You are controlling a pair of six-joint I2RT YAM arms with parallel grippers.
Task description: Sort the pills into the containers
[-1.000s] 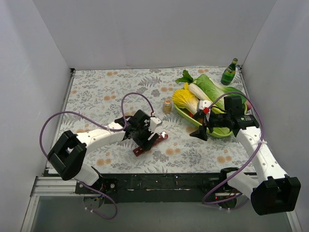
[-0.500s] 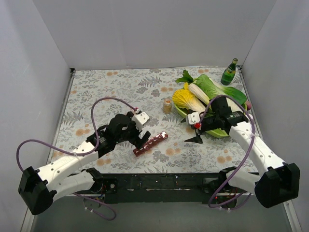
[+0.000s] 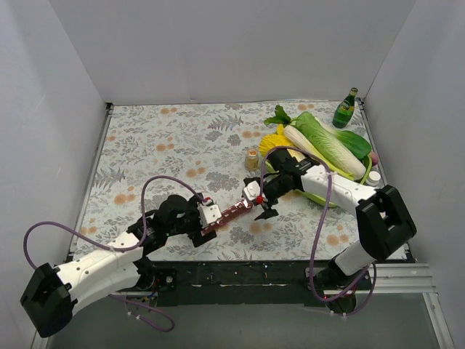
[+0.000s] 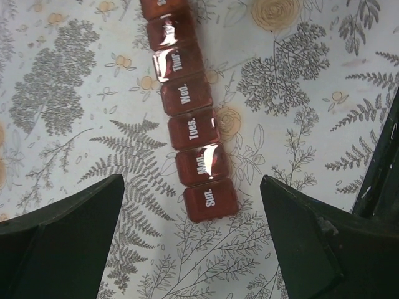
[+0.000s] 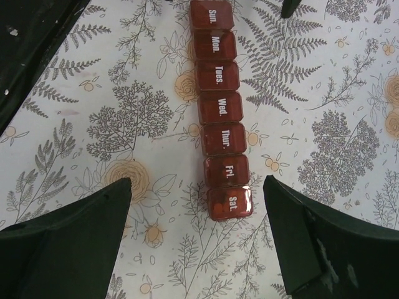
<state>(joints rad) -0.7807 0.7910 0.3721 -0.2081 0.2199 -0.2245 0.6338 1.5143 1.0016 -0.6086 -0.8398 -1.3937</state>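
Left gripper (image 4: 192,187) stood wide open astride Sun end of containers (image 4: 193,134), fingers (image 4: 75,230) clear of strip; right gripper (image 5: 198,187) equally spread over Sat end; strip lay flat on floral table (image 3: 145,138), lids apparently shut; pills (image 3: 252,161) sat inside clear jar (image 3: 252,155), well behind strip.

Risks, as judgement: both arms crowded one short strip, so fingers could clash; one-ended pinch could pivot or skid it; light strip could tip; pills could scatter during pouring.

Seven joined containers (image 5: 219,112), one jar (image 3: 252,159), one green bottle (image 3: 345,109)
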